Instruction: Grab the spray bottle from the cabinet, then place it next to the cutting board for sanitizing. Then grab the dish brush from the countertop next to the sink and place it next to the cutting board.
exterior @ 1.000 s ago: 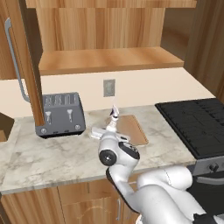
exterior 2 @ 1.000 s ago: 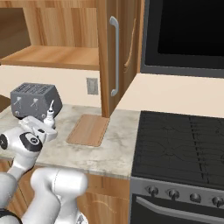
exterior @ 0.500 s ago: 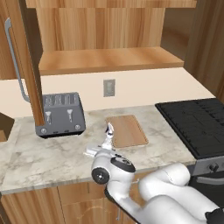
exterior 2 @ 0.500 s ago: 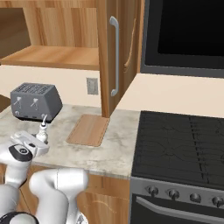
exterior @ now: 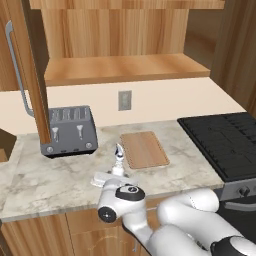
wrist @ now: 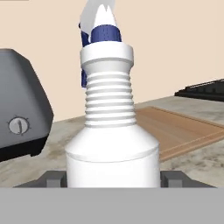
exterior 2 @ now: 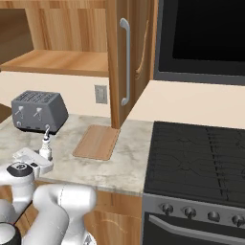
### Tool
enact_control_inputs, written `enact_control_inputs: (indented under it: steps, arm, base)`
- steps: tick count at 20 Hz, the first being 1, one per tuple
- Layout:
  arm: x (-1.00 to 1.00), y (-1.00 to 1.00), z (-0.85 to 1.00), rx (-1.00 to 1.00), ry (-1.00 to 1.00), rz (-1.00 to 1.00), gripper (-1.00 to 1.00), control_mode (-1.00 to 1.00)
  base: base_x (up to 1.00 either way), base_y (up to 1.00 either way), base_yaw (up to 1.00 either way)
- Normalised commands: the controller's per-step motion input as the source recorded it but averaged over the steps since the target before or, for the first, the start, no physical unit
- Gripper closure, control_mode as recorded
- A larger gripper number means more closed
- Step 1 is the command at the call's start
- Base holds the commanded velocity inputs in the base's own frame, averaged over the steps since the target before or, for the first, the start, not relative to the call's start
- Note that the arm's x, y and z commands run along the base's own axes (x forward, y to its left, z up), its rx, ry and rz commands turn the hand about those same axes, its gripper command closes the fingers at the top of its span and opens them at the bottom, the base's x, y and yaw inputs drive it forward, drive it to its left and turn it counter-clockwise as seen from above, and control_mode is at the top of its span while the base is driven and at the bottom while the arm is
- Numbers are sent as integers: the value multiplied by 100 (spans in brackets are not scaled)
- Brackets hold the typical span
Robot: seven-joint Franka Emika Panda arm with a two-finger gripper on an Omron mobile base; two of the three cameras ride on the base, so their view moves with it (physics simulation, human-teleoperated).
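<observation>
Spray bottle (wrist: pixel 112 131): base cut off at the bottom of the hand view; sprayer tip clipped by the top edge. In the left base view its body is hidden behind the arm, neck and head alone clear.

Toaster (wrist: pixel 22 118): cut by the left edge in the hand view.

Fingertips (wrist: pixel 56 179): barely above the bottom band; contact with the bottle cannot be judged.

Both base views look forward and down over the countertop (exterior: pixel 45 180) from behind the arm, sharing the toaster (exterior: pixel 69 131) and cutting board (exterior 2: pixel 97 142). The hand view sits low, very near the spray bottle (wrist: pixel 111 127), cutting board at 3 o'clock
</observation>
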Motion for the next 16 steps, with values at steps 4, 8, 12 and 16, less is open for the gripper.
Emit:
enact_control_inputs:
  steps: [4,8,12,16]
  arm:
    - [31,-24,-13,-3,1,-8,100,-100]
    - [40,-32,-27,-3,1,-6,100,-100]
    - [13,-25,-31,-2,-11,-3,100,-100]
    - [0,-14,-32,-3,-21,0,100,-100]
  base:
    - [0,0,0]
    - [0,0,0]
    - [0,0,0]
    - [0,0,0]
